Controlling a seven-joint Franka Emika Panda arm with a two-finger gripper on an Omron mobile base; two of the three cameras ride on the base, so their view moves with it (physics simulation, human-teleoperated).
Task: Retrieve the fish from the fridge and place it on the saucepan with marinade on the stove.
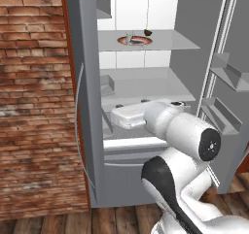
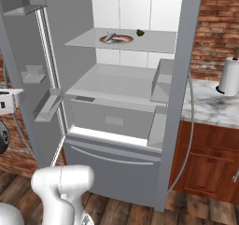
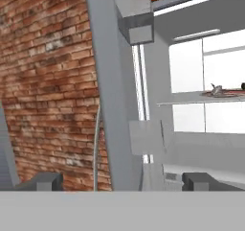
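Observation:
The fridge (image 1: 88,107) stands with both doors open, white inside with glass shelves. A slim silvery fish (image 1: 130,37) (image 2: 110,36) (image 3: 216,88) lies on a reddish-brown round dish (image 1: 138,41) (image 2: 120,40) on the upper shelf. A small dark lump (image 1: 148,32) (image 2: 140,32) sits just beside the dish. My gripper (image 3: 123,182) is open and holds nothing. It hangs low in front of the fridge's left door edge (image 3: 112,105), well below and left of the fish. The white hand (image 1: 127,116) points left at drawer height. Saucepan, marinade and stove are out of view.
A brick wall (image 1: 34,102) flanks the fridge's left door. Door bins (image 2: 46,102) jut from the open doors. On the right, a marble counter (image 2: 205,107) over wooden cabinets carries a paper towel roll (image 2: 229,76). The floor is wood planks (image 1: 58,221).

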